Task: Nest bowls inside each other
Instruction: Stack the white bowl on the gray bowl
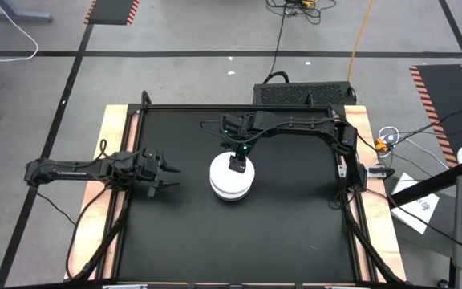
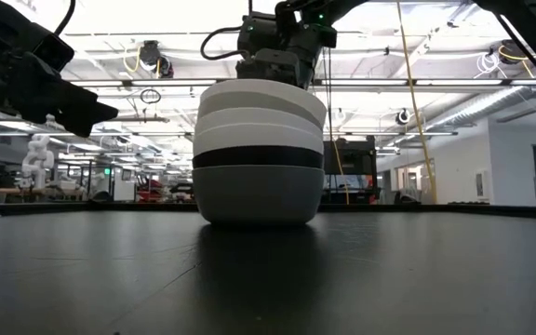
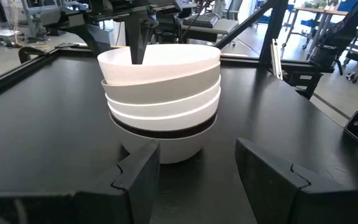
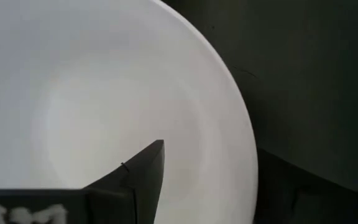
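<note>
Jaws of the right gripper [image 1: 237, 164] are spread, one finger [image 3: 137, 38] reaching down inside the rim of the top white bowl [image 3: 160, 62], nothing pinched. That bowl sits tilted on the stack of bowls [image 2: 260, 154], white and grey ones with a black bowl [image 2: 258, 157] low down, mid black surface [image 1: 295, 217]. Left gripper [image 1: 165, 177] waits beside the stack, apart from it, jaws spread and empty

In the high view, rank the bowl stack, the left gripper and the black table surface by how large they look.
1. Black table surface, by far the largest.
2. Bowl stack and left gripper look about alike; the gripper sits higher, nearer the camera, so no ranking between them.
</note>
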Controlling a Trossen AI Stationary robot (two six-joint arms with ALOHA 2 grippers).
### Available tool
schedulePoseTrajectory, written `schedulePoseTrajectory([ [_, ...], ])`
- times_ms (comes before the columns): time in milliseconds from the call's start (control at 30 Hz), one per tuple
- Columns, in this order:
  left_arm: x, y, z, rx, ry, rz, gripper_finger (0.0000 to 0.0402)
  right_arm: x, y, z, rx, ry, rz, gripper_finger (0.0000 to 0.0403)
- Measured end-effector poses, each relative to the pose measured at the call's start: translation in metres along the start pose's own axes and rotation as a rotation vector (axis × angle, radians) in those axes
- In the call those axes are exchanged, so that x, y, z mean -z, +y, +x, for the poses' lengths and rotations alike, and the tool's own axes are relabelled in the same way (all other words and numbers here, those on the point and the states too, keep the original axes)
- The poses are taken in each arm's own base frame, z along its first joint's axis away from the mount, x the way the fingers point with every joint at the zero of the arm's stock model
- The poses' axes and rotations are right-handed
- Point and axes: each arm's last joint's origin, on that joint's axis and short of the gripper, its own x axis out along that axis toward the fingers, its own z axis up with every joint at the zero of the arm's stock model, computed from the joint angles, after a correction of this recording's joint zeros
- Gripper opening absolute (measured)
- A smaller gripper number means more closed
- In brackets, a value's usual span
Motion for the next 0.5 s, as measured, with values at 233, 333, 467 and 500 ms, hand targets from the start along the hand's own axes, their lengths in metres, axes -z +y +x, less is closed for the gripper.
schedulePoseTrajectory([
  [233,0.0,0.0,0.0,0.002,0.0,0.0,0.0211,0.002,0.002,-0.01,0.01,-0.006,0.002,0.019],
  [333,0.0,0.0,0.0,0.003,0.0,-0.001,0.0211,0.002,0.004,-0.018,0.01,-0.034,-0.005,0.019],
  [467,0.0,0.0,0.0,0.003,0.0,-0.001,0.0211,0.001,0.005,-0.02,0.008,-0.047,0.002,0.019],
  [500,0.0,0.0,0.0,0.003,-0.001,-0.001,0.0211,0.001,0.005,-0.02,0.007,-0.046,0.002,0.019],
])
